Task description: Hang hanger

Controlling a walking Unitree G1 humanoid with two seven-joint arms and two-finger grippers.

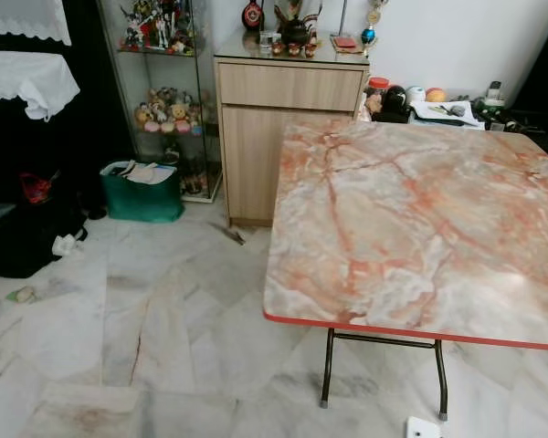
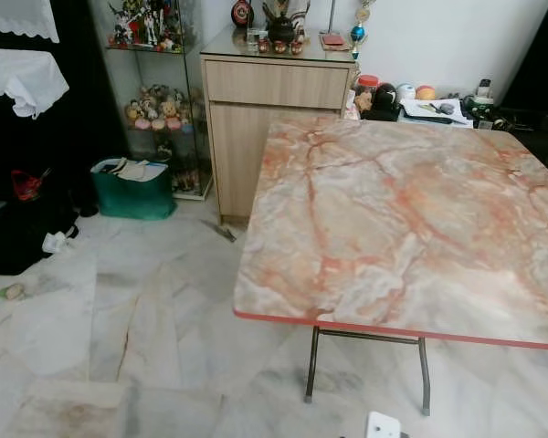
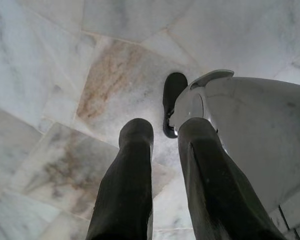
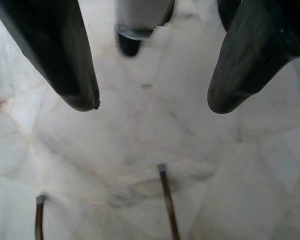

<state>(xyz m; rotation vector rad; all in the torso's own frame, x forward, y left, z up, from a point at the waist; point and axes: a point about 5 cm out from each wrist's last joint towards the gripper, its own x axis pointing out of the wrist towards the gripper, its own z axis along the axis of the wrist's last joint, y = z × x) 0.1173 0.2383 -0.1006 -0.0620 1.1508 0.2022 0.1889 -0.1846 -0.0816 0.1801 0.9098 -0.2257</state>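
My left gripper (image 3: 165,134) hangs low and points down at the marble floor (image 3: 105,90). Its two black fingers stand a little apart, with nothing between them. Beside it are my own grey leg (image 3: 250,125) and black foot (image 3: 172,100). My right gripper (image 4: 152,102) also hangs over the pale floor. It is open wide and empty, just above the thin metal legs (image 4: 167,200) of the table.
A folding table (image 1: 420,210) with a pink marble-pattern top and red rim stands ahead on the right. Behind it is a wooden cabinet (image 1: 288,119), with a glass display case (image 1: 160,82) to its left. A green basket (image 1: 142,192) and a black bag (image 1: 18,242) sit on the floor at left.
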